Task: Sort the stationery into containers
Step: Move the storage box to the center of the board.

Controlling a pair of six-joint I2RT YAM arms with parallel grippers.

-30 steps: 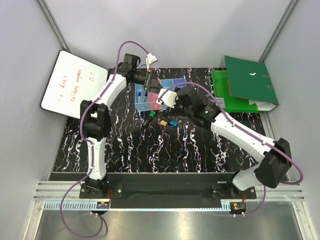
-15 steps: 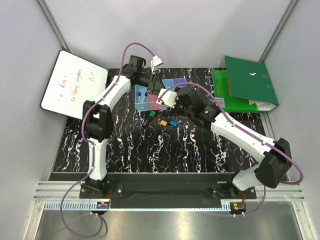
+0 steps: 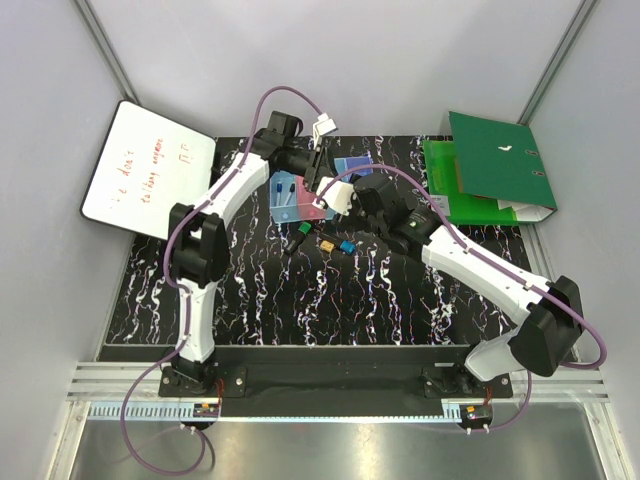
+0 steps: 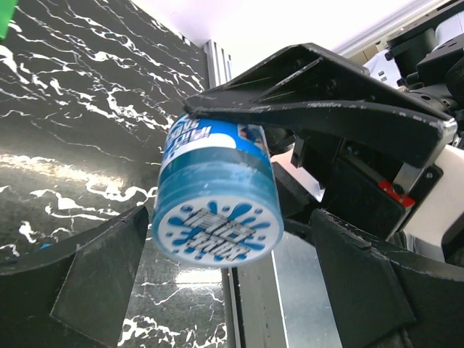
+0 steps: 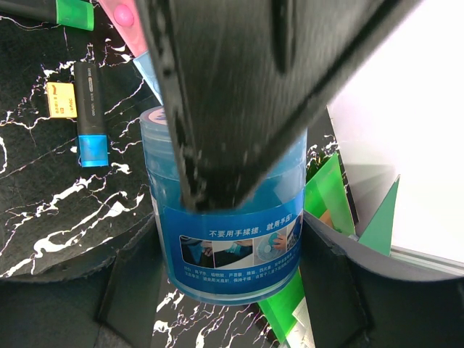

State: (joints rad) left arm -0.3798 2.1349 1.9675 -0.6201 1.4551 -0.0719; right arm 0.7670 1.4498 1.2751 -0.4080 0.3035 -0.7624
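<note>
The blue tub point(image 5: 228, 243) is off the table point(image 3: 300, 300), where the two arms meet at the right end of the containers point(image 3: 283, 200). In the right wrist view its short axis runs up the picture and its label reads upright. In the left wrist view its round printed face turns toward the camera.

The right end effector point(image 5: 228, 232) is clamped on the tub, with one finger against each side of its wall. The left end effector point(image 4: 228, 217) stands apart around the same tub. Its left finger is at the tub's edge and a gap shows before its right finger. A finger of the other arm lies across the tub in both wrist views.

Below the tub lie a black marker with a blue cap point(image 5: 87, 109) and a yellow piece point(image 5: 59, 99), just beside each other. The green binder point(image 3: 490, 170) lies well apart to the right, at the far right table edge. Bare table extends from the small pieces to the arm bases
</note>
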